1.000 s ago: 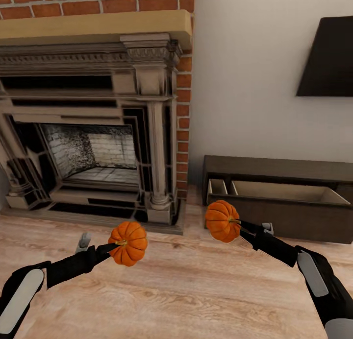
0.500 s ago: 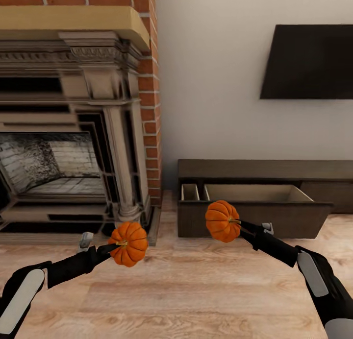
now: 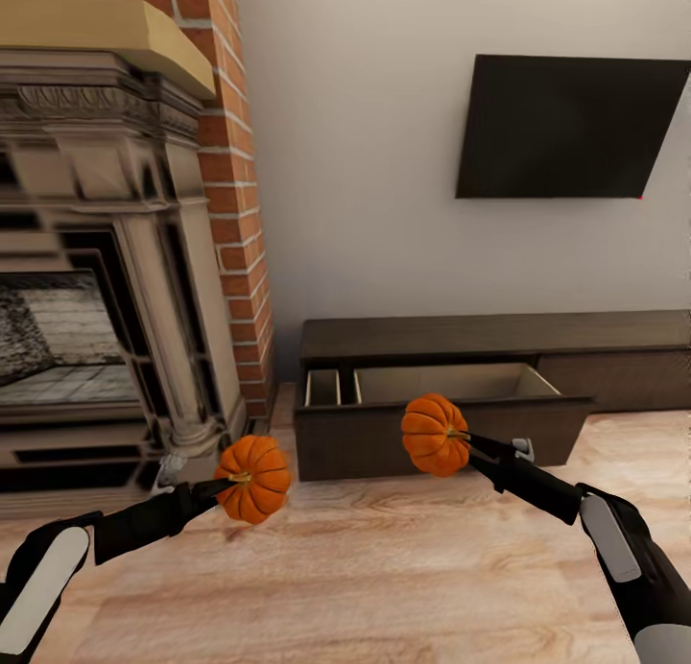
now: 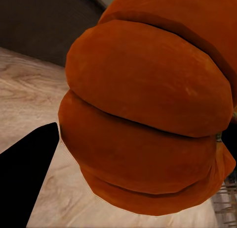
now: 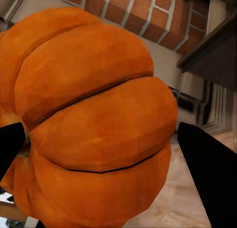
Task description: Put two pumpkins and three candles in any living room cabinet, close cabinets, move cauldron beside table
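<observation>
Each gripper is clamped on a pumpkin, held in the air above the wood floor (image 3: pixel 365 568). The left gripper (image 3: pixel 223 484) carries the left pumpkin (image 3: pixel 253 478) near the fireplace (image 3: pixel 106 290); the right gripper (image 3: pixel 463 443) carries the right pumpkin (image 3: pixel 434 435) in front of the cabinet (image 3: pixel 499 336), whose drawer (image 3: pixel 441 432) stands open beneath a wall screen (image 3: pixel 566 127).

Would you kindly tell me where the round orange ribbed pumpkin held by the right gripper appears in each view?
Head view: the right gripper's pumpkin sits right of centre, before the open dark-brown cabinet drawer.
Right wrist view: same pumpkin, close up.
Left wrist view: not in it.
Shared landmark: red brick wall.
</observation>
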Tool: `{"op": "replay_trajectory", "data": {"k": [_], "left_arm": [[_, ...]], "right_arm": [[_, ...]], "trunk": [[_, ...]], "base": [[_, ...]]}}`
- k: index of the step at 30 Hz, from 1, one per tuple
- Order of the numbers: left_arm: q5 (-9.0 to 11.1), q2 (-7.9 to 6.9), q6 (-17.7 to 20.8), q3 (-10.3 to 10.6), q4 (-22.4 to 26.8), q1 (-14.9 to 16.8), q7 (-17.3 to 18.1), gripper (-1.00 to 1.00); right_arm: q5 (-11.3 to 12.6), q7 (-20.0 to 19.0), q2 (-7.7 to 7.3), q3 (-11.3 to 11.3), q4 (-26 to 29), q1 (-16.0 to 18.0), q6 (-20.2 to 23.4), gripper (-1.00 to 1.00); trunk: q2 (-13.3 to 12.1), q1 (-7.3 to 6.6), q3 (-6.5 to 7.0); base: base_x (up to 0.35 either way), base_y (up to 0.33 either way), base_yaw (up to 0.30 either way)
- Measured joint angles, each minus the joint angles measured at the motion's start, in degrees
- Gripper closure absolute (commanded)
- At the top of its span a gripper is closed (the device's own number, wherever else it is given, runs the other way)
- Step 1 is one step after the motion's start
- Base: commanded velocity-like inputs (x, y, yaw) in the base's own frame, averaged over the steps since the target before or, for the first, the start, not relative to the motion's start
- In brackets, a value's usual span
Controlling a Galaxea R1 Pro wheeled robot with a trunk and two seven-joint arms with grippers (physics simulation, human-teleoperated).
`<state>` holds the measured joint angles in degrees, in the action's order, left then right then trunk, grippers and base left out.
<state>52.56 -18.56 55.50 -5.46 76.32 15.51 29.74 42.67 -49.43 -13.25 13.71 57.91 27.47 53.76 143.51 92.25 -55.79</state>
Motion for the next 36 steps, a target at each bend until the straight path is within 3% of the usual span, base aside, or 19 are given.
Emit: {"op": "replay_trajectory", "data": {"k": [9,31,36], "left_arm": [[1.41,0.01,0.46,-0.25,1.64,0.01,0.29,1.0],[1.64,0.04,0.65,-0.01,2.07,0.26,0.16,1.0],[1.7,0.02,0.63,-0.02,2.03,0.35,0.0,1.0]], "right_arm": [[0.79,0.07,0.02,0.01,-0.03,0.0,0.31,1.0],[0.23,0.29,0.02,0.01,0.08,0.01,0.19,1.0],[0.32,0.3,0.02,0.02,0.01,0.01,0.23,1.0]], "trunk": [[0.0,0.01,0.01],[-0.29,-0.56,4.88],[-2.28,-1.65,5.78]], "base": [[0.014,-0.057,-0.001],[0.0,0.0,0.0],[0.0,0.0,0.0]]}}
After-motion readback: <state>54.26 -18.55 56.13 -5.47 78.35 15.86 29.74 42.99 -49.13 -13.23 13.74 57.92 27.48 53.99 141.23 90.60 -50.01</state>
